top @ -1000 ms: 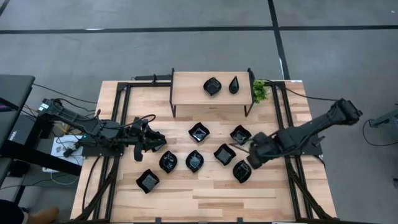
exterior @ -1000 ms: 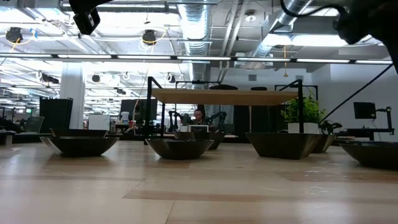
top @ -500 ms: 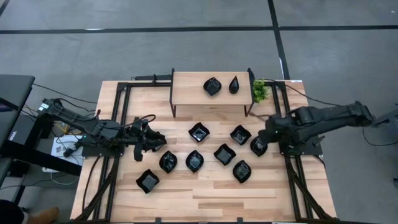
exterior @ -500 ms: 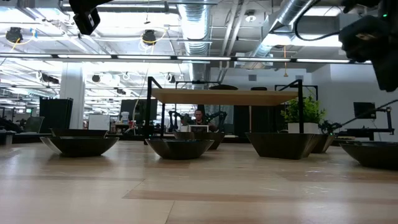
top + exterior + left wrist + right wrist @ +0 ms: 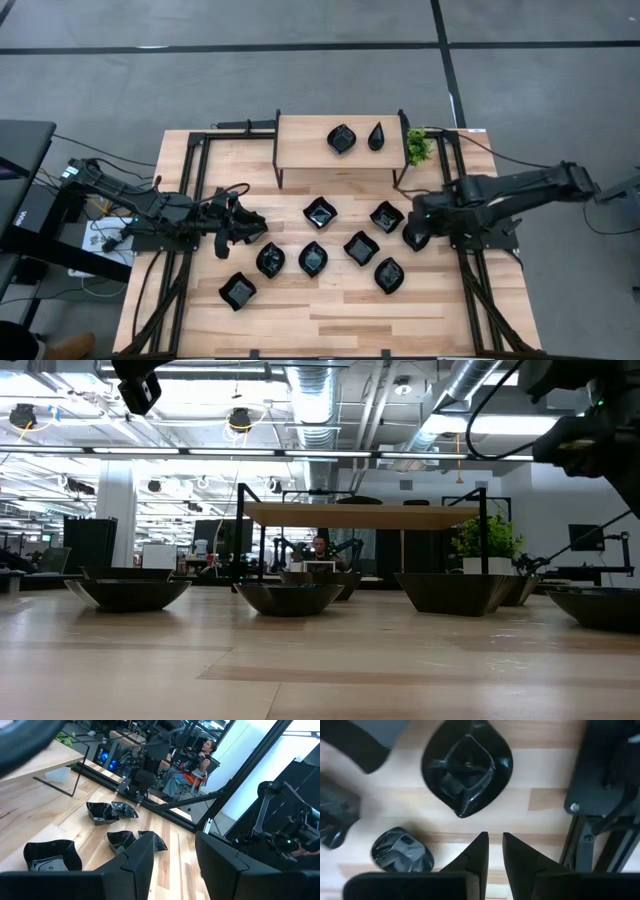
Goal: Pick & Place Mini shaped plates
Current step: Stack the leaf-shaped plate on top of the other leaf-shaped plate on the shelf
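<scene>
Teardrop plate (image 5: pixel 467 767) lying beyond right jaws

Glossy black mini shaped plates (image 5: pixel 323 212) on pale striped wooden table (image 5: pixel 330 310)

Apart from a white VIVO mark on the black stand at the left edge, no text, label, brand, number or sign can be read anywhere in these views: none on the mini shaped plates (image 5: pixel 320 212), the wooden table (image 5: pixel 330 310) or the arms, and none legible in the room behind the table.
</scene>
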{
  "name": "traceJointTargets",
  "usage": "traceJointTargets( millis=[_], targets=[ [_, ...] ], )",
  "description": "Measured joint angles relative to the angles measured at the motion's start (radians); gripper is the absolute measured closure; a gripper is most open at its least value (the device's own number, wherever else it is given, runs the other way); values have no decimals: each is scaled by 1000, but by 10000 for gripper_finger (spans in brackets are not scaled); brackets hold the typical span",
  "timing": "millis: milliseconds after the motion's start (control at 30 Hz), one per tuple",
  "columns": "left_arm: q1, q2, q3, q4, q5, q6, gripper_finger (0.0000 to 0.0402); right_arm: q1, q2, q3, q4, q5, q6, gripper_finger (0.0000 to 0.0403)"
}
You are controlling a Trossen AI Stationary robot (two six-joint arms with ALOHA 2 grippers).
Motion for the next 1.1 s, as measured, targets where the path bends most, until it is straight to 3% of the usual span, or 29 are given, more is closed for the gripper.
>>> traceJointTargets(
  millis=[233, 633, 800, 1100],
  targets=[
    [0, 0, 0, 0, 0, 8, 257, 153, 82, 0, 171, -20, 204, 351],
    [0, 0, 0, 0, 0, 11, 257, 404, 182, -18, 238, 134, 604, 351],
    [0, 0, 0, 0, 0, 11, 257, 393, 203, -69, 350, 180, 610, 351],
    [0, 0, 0, 0, 0, 11, 257, 290, 185, -94, 284, 232, 603, 351]
  ],
)
